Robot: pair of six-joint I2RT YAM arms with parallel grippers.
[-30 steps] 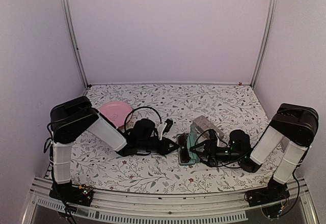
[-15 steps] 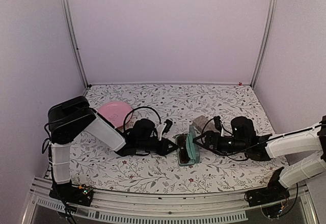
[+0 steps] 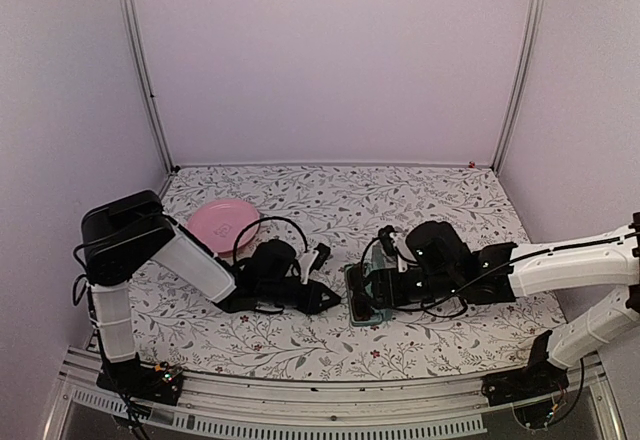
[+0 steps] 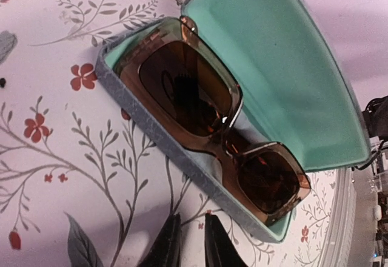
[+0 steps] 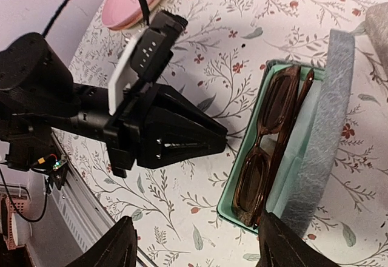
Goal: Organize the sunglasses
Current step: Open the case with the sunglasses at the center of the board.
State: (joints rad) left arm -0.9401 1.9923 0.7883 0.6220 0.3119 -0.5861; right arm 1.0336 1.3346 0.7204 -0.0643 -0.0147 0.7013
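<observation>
Probably light, stiff, scratch-prone: sunglasses (image 5: pixel 276 106) seated in open case (image 5: pixel 321 133) ahead of spread, empty right hand (image 5: pixel 200 243). Better pinched at bridge, not lenses. Left hand (image 4: pixel 192 227) clenched, empty.

Open case (image 4: pixel 154 141) hemmed between left gripper (image 4: pixel 191 243) and right gripper (image 5: pixel 197 230), raised lid (image 4: pixel 285 67) walling one side

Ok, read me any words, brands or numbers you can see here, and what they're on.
No readable text in any view.
sunglasses and their open case: no brand or label shows.
white panel on the left gripper: only tiny dark marks, too small to read.
</observation>
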